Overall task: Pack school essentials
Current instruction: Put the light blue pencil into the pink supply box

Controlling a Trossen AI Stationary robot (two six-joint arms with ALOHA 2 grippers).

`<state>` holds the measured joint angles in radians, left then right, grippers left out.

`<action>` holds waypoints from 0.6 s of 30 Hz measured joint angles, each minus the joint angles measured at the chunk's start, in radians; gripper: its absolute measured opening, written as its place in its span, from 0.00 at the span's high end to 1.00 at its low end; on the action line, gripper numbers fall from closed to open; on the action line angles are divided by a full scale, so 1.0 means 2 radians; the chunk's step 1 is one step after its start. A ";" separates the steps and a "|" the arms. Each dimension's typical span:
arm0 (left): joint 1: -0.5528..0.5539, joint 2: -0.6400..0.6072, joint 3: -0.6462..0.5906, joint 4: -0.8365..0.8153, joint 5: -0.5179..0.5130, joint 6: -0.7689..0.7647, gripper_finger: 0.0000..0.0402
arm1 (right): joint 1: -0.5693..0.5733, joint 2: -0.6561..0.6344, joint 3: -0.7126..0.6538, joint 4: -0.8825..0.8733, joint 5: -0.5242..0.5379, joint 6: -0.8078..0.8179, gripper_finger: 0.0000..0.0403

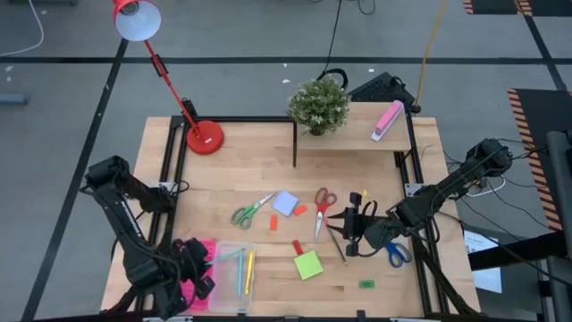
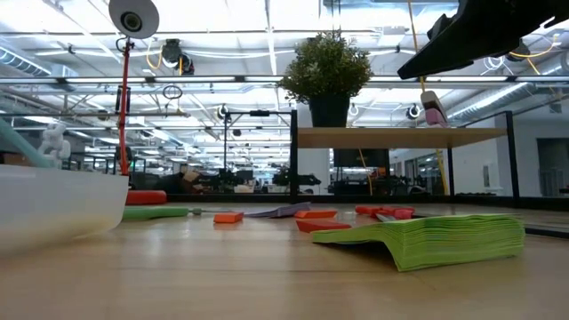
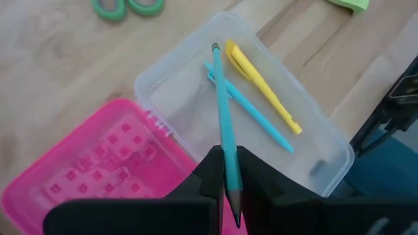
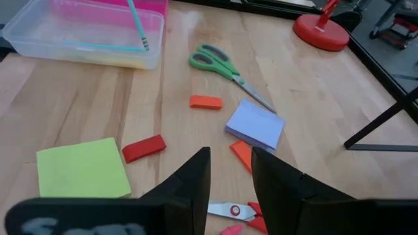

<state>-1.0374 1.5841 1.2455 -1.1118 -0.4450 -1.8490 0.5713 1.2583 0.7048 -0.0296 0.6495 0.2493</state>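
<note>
**Mara:** Nearest the low camera, what lies there?

**Tov:** Green note pad (image 2: 427, 240), flat on the table (image 2: 222, 276), with the clear box (image 2: 53, 204) at the left edge and orange blocks (image 2: 228, 217) farther back.

**Mara:** And from above?

**Tov:** Left gripper (image 1: 207, 268) hangs over the pink tray (image 1: 198, 249), beside the clear box. Right gripper (image 1: 344, 224) sits mid-table near the red scissors (image 1: 322, 207); blue scissors (image 1: 396, 254) lie under its arm.

**Mara:** Left wrist?

**Tov:** Its fingers (image 3: 210, 176) pinch a teal pencil (image 3: 222, 111) slanting into the box, where a yellow pen (image 3: 261, 85) and a blue pen (image 3: 251, 111) lie.

**Mara:** Right wrist?

**Tov:** Fingers (image 4: 196, 173) spread apart, holding nothing, above the red scissors; green scissors (image 4: 219, 64) and the pale-blue pad (image 4: 256, 125) lie beyond.
</note>
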 joint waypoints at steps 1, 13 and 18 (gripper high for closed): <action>0.000 0.000 -0.004 0.005 0.000 -0.001 0.92 | 0.000 0.000 0.000 0.000 0.000 0.000 0.75; 0.009 0.000 -0.047 0.080 0.014 -0.014 0.78 | 0.000 0.000 0.000 0.000 0.000 0.000 0.75; 0.010 0.000 -0.047 0.118 0.014 0.014 0.70 | 0.000 0.000 0.000 0.000 0.000 0.000 0.75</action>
<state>-1.0183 1.5841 1.1522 -0.8766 -0.4179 -1.8209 0.5709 1.2583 0.7048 -0.0296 0.6491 0.2493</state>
